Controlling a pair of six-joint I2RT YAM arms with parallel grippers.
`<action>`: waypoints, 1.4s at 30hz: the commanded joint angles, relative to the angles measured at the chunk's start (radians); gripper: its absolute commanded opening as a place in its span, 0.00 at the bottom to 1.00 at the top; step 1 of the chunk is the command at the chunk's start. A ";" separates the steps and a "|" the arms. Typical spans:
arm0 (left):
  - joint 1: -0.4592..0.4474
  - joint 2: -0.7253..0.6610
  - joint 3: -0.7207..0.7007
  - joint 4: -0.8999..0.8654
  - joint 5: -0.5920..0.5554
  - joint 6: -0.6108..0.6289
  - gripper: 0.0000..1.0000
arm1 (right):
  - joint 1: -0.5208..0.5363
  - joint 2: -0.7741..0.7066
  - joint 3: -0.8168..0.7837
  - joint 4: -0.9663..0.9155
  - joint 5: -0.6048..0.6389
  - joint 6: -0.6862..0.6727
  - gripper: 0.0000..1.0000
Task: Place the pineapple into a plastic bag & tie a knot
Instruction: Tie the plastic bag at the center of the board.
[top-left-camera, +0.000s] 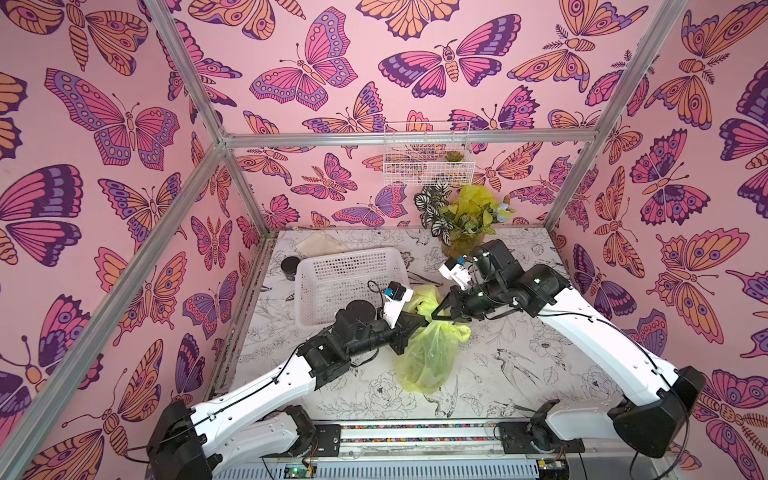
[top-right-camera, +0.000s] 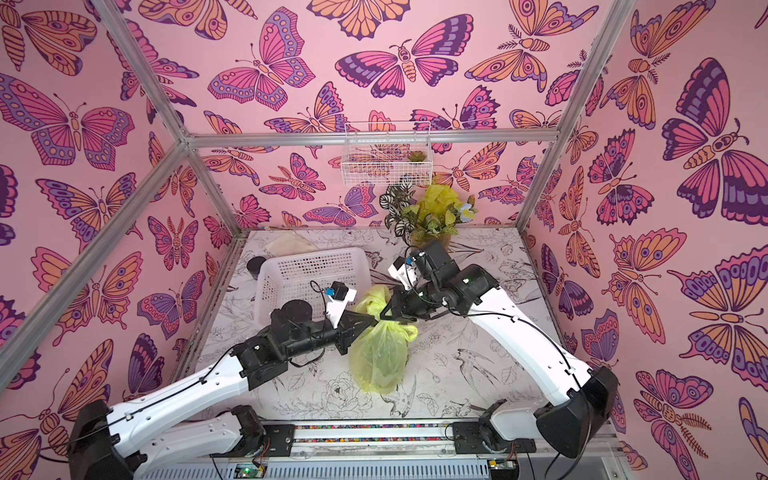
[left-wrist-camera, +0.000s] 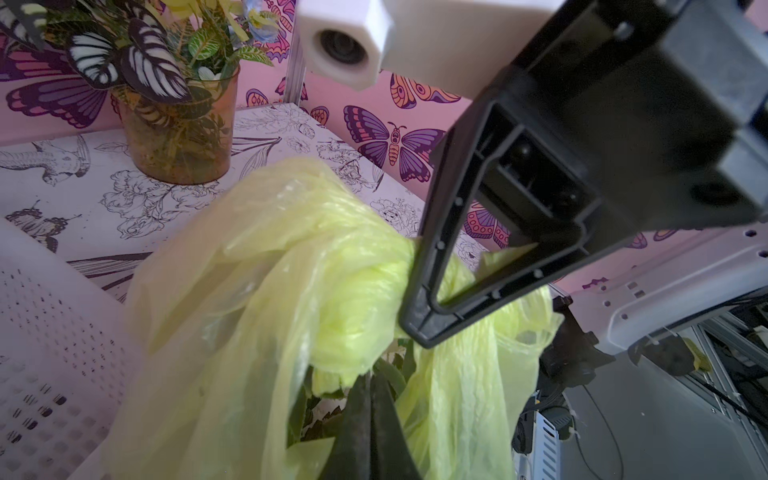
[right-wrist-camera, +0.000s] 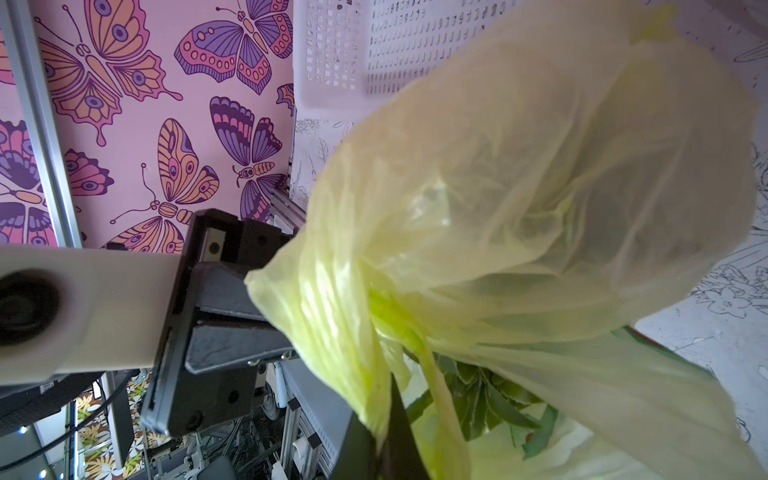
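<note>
Tearing is the risk: left gripper (top-left-camera: 424, 321) and right gripper (top-left-camera: 437, 315) each pinch handles of the plastic bag (top-left-camera: 426, 361) mid-table, near-right of the basket (top-left-camera: 353, 251); hard opposing pulls could rip the knot (left-wrist-camera: 357, 286)

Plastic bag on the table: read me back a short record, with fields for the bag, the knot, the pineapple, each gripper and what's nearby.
bag: plastic bag rests on the table, top held up between the arms
knot: knot is a bunched twist of handles between the grippers
pineapple: pineapple inside the bag, green leaves showing
left: left gripper shut on the bag
right: right gripper shut on the bag
nearby: white basket, potted plant
</note>
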 joint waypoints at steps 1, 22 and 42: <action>-0.002 -0.002 -0.018 0.056 -0.040 -0.009 0.00 | -0.005 -0.016 -0.006 0.017 -0.018 0.012 0.00; -0.002 -0.054 -0.008 0.021 0.018 0.002 0.00 | -0.014 -0.007 0.012 -0.060 0.106 -0.011 0.00; 0.008 0.019 0.049 -0.025 -0.003 0.039 0.22 | -0.016 -0.021 -0.003 0.017 -0.018 0.023 0.00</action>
